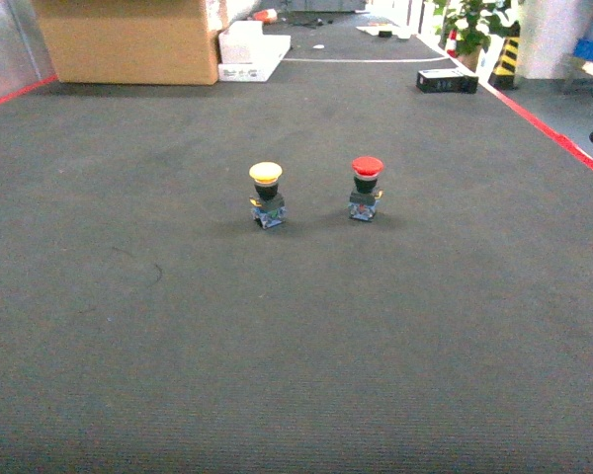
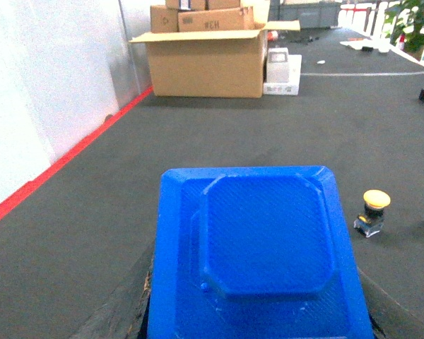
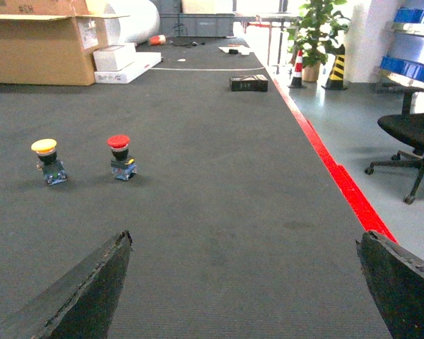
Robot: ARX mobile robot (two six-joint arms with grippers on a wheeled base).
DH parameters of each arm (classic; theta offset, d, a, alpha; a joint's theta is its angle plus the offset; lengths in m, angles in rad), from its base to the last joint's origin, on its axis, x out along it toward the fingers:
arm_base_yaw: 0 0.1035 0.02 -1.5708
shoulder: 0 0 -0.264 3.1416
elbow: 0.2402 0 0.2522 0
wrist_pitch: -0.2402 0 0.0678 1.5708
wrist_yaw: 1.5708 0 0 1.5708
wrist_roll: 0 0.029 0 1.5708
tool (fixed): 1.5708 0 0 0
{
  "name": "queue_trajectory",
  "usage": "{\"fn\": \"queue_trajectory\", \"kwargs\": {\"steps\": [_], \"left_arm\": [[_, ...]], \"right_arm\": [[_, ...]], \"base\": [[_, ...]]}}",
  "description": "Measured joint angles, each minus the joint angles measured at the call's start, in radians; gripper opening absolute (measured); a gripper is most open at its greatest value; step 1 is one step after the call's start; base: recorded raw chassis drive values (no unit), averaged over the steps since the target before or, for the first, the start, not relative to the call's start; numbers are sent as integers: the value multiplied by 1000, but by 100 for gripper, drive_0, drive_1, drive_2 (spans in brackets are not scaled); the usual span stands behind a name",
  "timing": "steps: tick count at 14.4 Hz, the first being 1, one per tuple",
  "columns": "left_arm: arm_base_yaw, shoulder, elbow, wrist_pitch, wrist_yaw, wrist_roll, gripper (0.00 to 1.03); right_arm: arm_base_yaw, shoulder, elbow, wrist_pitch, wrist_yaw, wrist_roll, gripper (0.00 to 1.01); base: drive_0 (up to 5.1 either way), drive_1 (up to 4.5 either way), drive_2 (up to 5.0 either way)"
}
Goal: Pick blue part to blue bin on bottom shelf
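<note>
While no claw showed in the head view, a yellow push-button [image 1: 266,194] and a red push-button [image 1: 366,187] stood apart on grey carpet [image 1: 296,336]. Left wrist: the left claw [image 2: 258,332] clamped a blue part [image 2: 258,247], yellow button right. Right wrist: right claw [image 3: 244,282] gaped empty, buttons ahead-left.

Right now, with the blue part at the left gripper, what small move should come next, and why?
Probably turn the base rightward: the blue part fills the gap between the left gripper's fingers, seemingly held, and the only shelving with blue on it shows far right in the right wrist view; the head view shows it too.
</note>
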Motion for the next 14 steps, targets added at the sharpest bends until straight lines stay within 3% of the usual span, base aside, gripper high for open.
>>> {"fn": "queue_trajectory", "kwargs": {"steps": [2,3,8,10,14], "left_arm": [[-95,-139,0,-141,-98,-5,44],[-117,-157,-1,-156,-122,-10,44],[-66,-157,-1,-169,-110,-41,44],[-63,-155,0,-174,-102,-61,44],[-63,-155,1,-174,-101,-62,44]], "right_arm": [[0,0,0,0,0,0,98],[0,0,0,0,0,0,98],[0,0,0,0,0,0,98],[0,0,0,0,0,0,98],[0,0,0,0,0,0,98]], "base": [[0,0,0],[0,0,0],[0,0,0],[0,0,0],[0,0,0]]}}
